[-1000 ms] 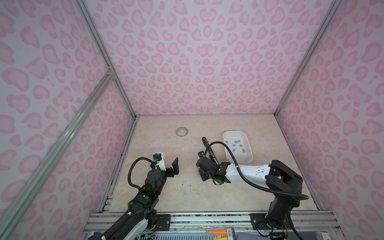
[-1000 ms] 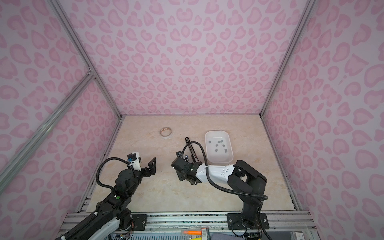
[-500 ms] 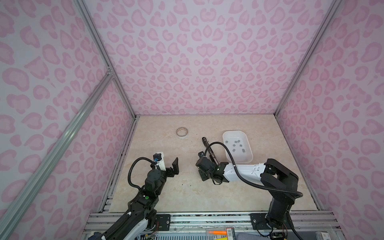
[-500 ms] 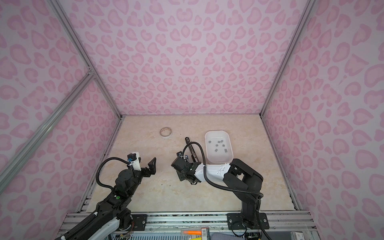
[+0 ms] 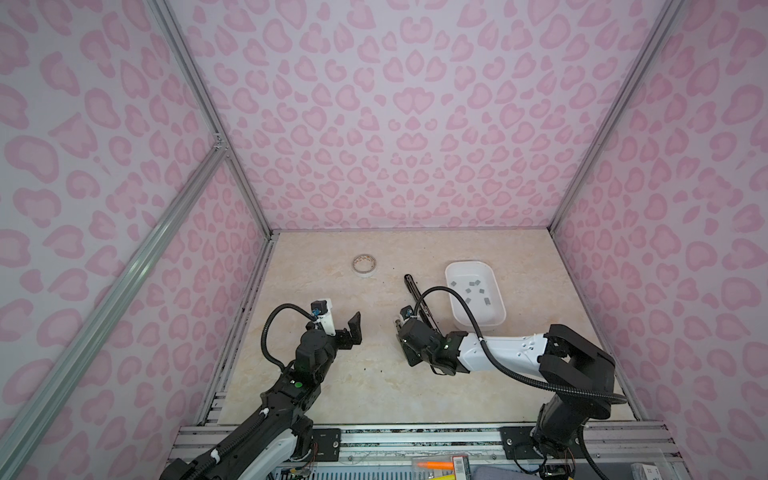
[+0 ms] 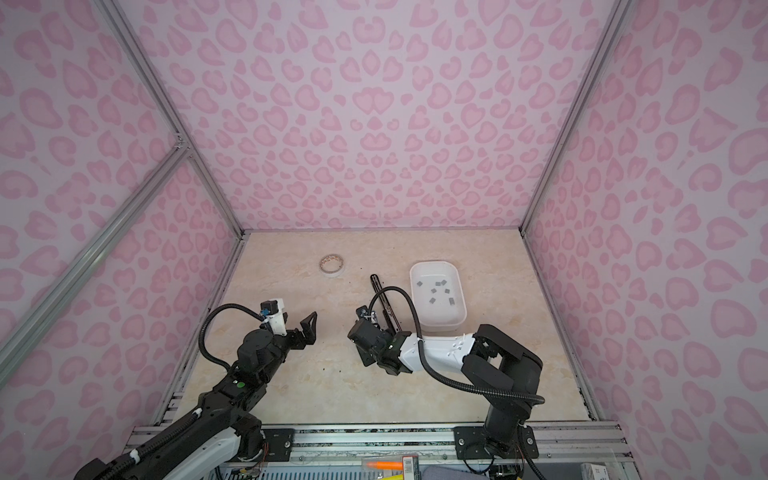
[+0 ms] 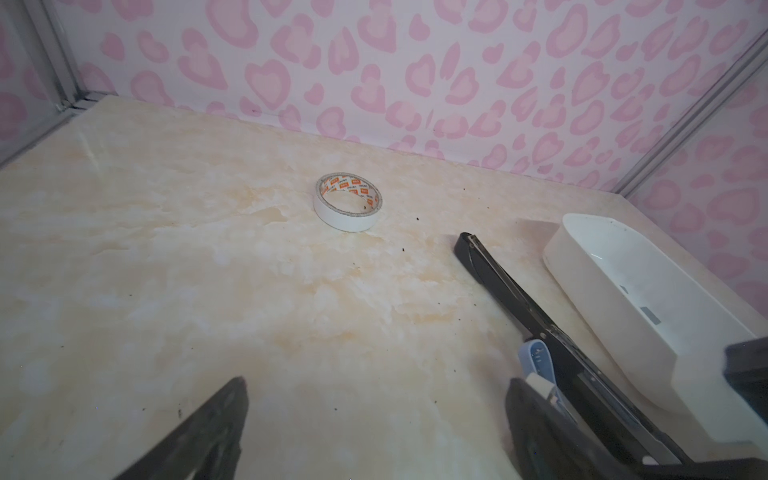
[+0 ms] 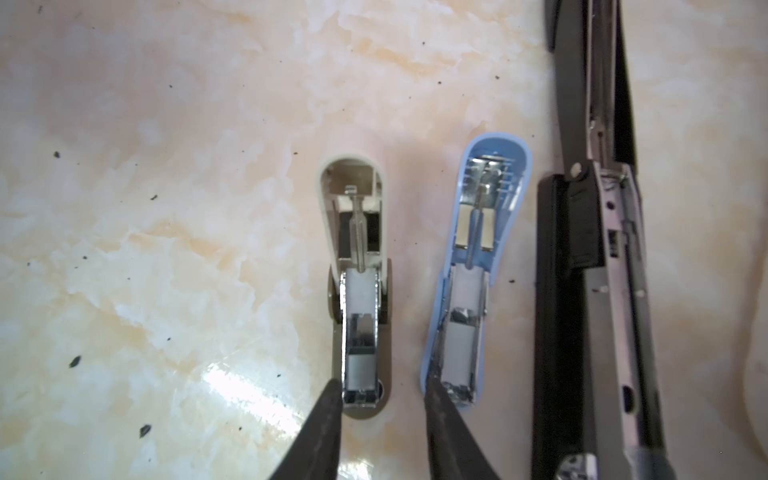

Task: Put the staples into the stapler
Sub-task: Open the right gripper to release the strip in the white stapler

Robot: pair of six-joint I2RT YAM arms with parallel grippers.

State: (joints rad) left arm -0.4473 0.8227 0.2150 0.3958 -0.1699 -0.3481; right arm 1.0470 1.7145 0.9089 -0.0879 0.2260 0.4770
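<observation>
1. Almost nothing has moved since a second ago. Both arms have shifted only slightly, and the right claw (image 8: 381, 380) is still low over the small staplers.
2. The right claw's fingers are apart and pinch nothing. One fingertip (image 8: 330, 392) touches the side of the white stapler (image 8: 359, 291) at the tip of its metal channel. The other fingertip rests against the edge of the blue stapler (image 8: 465, 299).
3. The white stapler lies opened flat on the bench (image 5: 374, 386) with its lid swung back. The blue stapler is just beside it, also opened. The long black stapler (image 8: 598, 291) comes next, opened too.
4. The staples (image 5: 472, 284) lie scattered as grey strips in the white tray (image 5: 482, 320), just beside the black stapler. I cannot tell whether a strip sits in the white stapler's channel.
5. The left claw (image 7: 376, 386) hovers over bare bench, spread wide and empty. A tape roll (image 5: 365, 264) lies nearer the back wall.
</observation>
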